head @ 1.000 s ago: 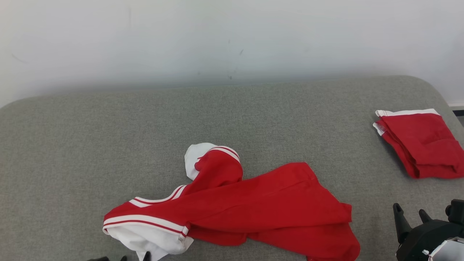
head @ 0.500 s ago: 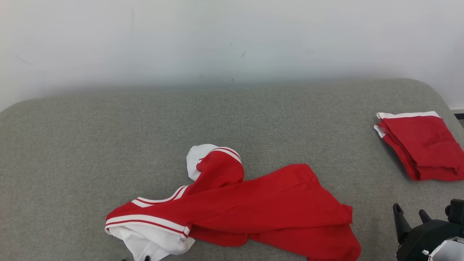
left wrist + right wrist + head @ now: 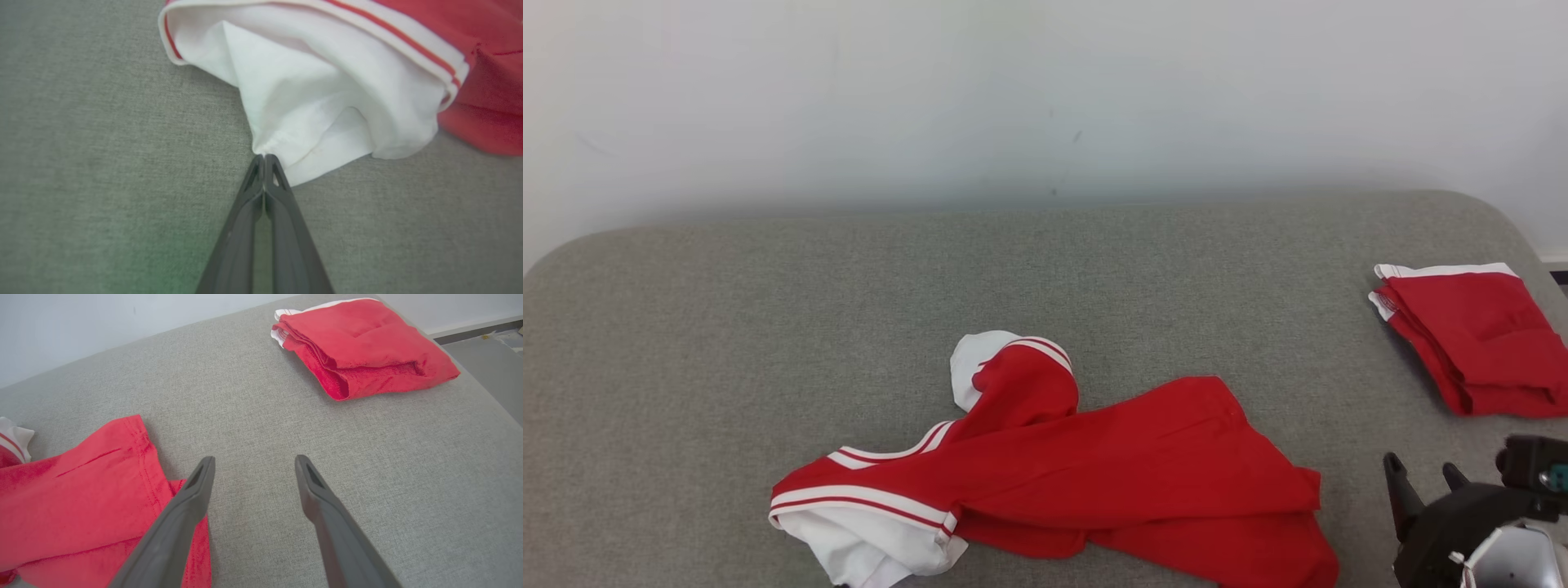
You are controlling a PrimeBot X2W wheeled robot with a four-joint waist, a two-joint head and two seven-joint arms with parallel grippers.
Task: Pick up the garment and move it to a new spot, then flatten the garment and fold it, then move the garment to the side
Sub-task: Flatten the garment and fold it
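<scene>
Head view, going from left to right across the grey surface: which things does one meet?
Crumpled garment → folded garment. The right gripper stands below the folded garment, over the same stretch, so it is left out of the order.

From the robot's head, the camera looks forward and down over the grey cushion (image 3: 768, 286) to the pale wall (image 3: 1013, 82). The left wrist camera sits close above the white end of the red garment (image 3: 327, 102), sighting along the left gripper (image 3: 264, 157). The right wrist camera, farther off, faces along the right gripper (image 3: 254, 459) toward the folded red cloth (image 3: 367, 339). Head and right wrist views share both cloths.
</scene>
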